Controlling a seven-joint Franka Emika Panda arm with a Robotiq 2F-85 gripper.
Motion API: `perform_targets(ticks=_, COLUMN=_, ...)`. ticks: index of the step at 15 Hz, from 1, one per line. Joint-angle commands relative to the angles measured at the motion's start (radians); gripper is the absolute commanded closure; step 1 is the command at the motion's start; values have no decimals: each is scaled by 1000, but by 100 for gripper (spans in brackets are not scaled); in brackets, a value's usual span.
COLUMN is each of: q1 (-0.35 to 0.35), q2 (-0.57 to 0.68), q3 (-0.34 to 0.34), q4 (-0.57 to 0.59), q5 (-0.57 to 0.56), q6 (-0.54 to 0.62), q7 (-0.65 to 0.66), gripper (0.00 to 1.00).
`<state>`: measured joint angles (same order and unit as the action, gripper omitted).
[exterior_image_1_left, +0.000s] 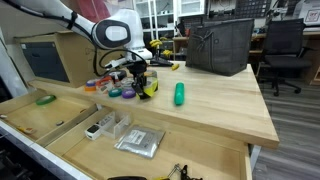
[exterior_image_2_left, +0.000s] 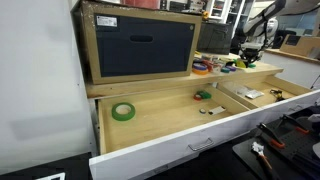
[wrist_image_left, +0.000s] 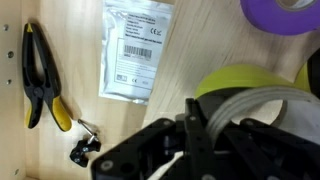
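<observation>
Wrist view is showing the claw (wrist_image_left: 195, 125) clenched almost fully, pinching what looks like the thin wall of a yellow roll (wrist_image_left: 240, 80). A wall that thin would be why the fingers are sitting so near together while grasping something. The roll is hanging tilted in front of the claw, low over the worktop (exterior_image_1_left: 220, 105) and just beside a purple roll (wrist_image_left: 285, 12) that is lying flat, so it is not rolling off. More rolls are lying next to that one in an exterior view, and a green cylinder (exterior_image_1_left: 180, 93) is resting on its side a little apart, with a black basket (exterior_image_1_left: 220, 45) standing well behind. Past the worktop's edge, a labelled bag (wrist_image_left: 138, 50) and a spring clamp (wrist_image_left: 38, 80) are lying flat on wood, apparently in the open drawer (exterior_image_1_left: 70, 120) below; that is hard to confirm. The arm (exterior_image_1_left: 60, 12) is reaching in from high up, bending at the wrist so that the claw is pointing down near the worktop's front edge, with the roll showing yellow under it in an exterior view (exterior_image_1_left: 150, 90).
</observation>
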<state>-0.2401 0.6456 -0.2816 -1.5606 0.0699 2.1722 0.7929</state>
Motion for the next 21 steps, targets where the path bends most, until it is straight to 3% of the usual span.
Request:
perform_targets(ticks=1, q1=13, q2=11, q3=1, q4=-11, q5=-2, q6=-9, q7=-7, gripper=99)
perform_targets(ticks=5, q1=22, q2=6, q3=-1, q4=-21, q5=-14, q6=-10, q7=-20, gripper=99)
perform_targets(ticks=6, q1=24, q2=3, q3=-5, q4=-24, q5=-21, q6=-4, q7=-18, gripper=79)
perform_targets(ticks=7, q1=23, q2=1, q3=-5, q4=-25, q5=-24, q6=-2, q7=-25, gripper=67)
perform_targets(ticks=12, q1=27, q2=-47, q3=-6, q4=-54, q5=-45, q6=8, q7=-76, gripper=31)
perform_targets(ticks=16, q1=30, q2=-146, q3=15, q4=-100, q5=-48, q6=20, q7=-222, gripper=3)
perform_targets(ticks=21, q1=40, q2=-270, q3=59, q4=-159, q5=-27, q6=-11, q7=-440, gripper=0)
